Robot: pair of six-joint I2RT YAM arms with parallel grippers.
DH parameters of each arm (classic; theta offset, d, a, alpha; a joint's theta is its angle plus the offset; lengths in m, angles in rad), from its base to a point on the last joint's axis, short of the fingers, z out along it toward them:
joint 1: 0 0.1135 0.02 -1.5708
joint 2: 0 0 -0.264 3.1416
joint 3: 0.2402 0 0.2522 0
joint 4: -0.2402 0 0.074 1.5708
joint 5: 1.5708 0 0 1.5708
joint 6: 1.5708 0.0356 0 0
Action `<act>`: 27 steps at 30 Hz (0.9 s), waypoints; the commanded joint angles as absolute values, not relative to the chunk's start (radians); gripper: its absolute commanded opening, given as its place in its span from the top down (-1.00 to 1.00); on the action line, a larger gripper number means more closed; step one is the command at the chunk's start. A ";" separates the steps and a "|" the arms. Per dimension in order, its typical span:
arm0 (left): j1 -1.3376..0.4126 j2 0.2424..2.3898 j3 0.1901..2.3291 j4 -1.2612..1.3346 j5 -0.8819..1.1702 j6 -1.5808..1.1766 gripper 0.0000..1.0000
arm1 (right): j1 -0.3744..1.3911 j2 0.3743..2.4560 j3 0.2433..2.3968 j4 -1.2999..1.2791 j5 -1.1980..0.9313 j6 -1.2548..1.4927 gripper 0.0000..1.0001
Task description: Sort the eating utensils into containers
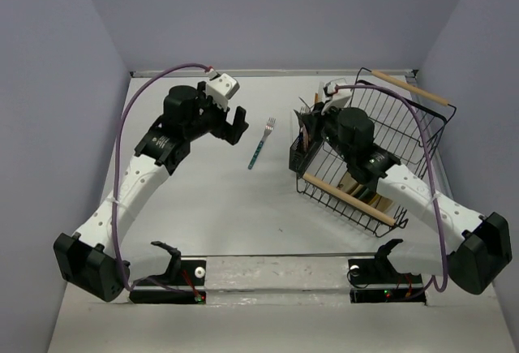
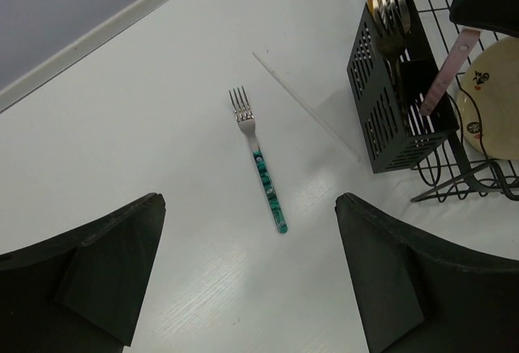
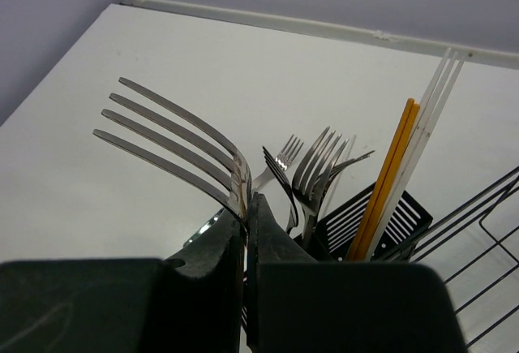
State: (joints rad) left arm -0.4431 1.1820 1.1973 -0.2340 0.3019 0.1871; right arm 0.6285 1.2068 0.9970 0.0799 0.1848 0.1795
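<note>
Gripping a silver fork [image 3: 174,138], tines up, close by the cutlery holder [image 3: 388,217], the right hand [image 3: 246,235] should ease it handle-first into a free slot, clear of the standing forks [image 3: 320,162]; the left hand [image 2: 251,280] hangs wide open over a teal fork [image 2: 264,178] left of the holder.
</note>
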 commanded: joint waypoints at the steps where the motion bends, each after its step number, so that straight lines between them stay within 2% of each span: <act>1: -0.440 1.198 1.167 -0.166 0.288 0.204 -0.98 | 0.620 1.198 0.934 0.192 0.170 0.189 1.00; 12: -0.440 1.307 1.124 -0.124 0.256 0.209 -0.97 | 0.611 1.213 0.836 0.259 0.149 0.247 1.00; 13: -0.440 1.337 1.120 -0.120 0.247 0.206 -0.97 | 0.611 1.216 0.835 0.256 0.140 0.238 0.76; 16: -0.440 1.399 1.130 -0.129 0.221 0.189 -0.90 | 0.611 1.229 0.838 0.236 0.140 0.222 0.35; 17: -0.443 1.449 1.146 -0.133 0.216 0.184 -0.88 | 0.611 1.229 0.839 0.220 0.146 0.219 0.15; 18: -0.445 1.475 1.155 -0.140 0.216 0.181 -0.86 | 0.611 1.230 0.841 0.213 0.153 0.218 0.08; 21: -0.469 1.575 1.189 -0.155 0.186 0.181 -0.80 | 0.611 1.218 0.847 0.189 0.173 0.196 -0.07; 27: -0.518 1.749 1.253 -0.152 0.149 0.189 -0.78 | 0.611 1.189 0.897 0.106 0.181 0.157 -0.12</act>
State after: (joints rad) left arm -0.4858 1.6886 1.1698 -0.1665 0.1780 0.1886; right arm 0.6155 1.2297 0.8387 0.1452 0.1612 0.2008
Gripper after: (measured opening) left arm 0.897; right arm 0.558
